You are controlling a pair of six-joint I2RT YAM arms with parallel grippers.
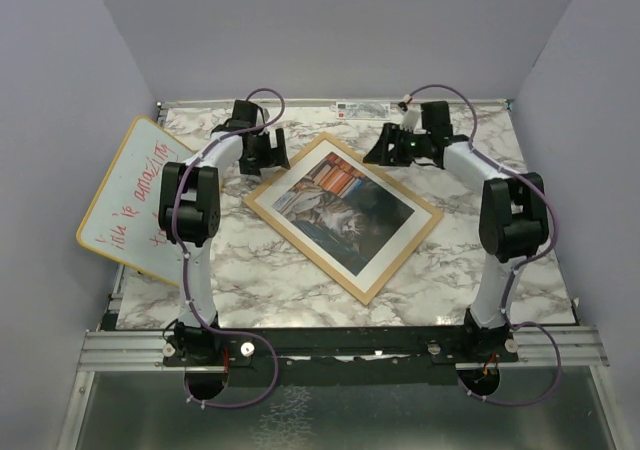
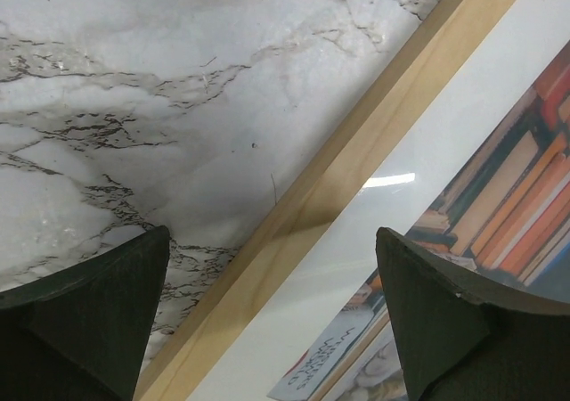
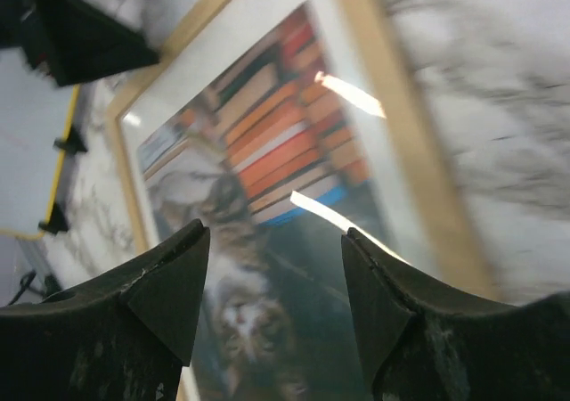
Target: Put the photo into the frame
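Observation:
The frame point(image 1: 404, 256), thin light wood, lies flat and turned at an angle on the marble table. The photo point(image 1: 345, 210), a cat among colourful books with a white border, lies inside it, picture side up. My left gripper point(image 1: 262, 155) hovers open over the frame's far-left edge. In the left wrist view its fingertips straddle the wooden rim point(image 2: 356, 143) and the photo's white border point(image 2: 419, 143). My right gripper point(image 1: 385, 150) is open above the frame's far corner. Its wrist view is blurred and shows the photo point(image 3: 267, 143) below the empty gap between its fingers.
A round-cornered whiteboard point(image 1: 135, 200) with red handwriting leans at the table's left edge. A metal rail point(image 1: 330, 345) holds both arm bases at the near edge. White walls close the left, back and right sides.

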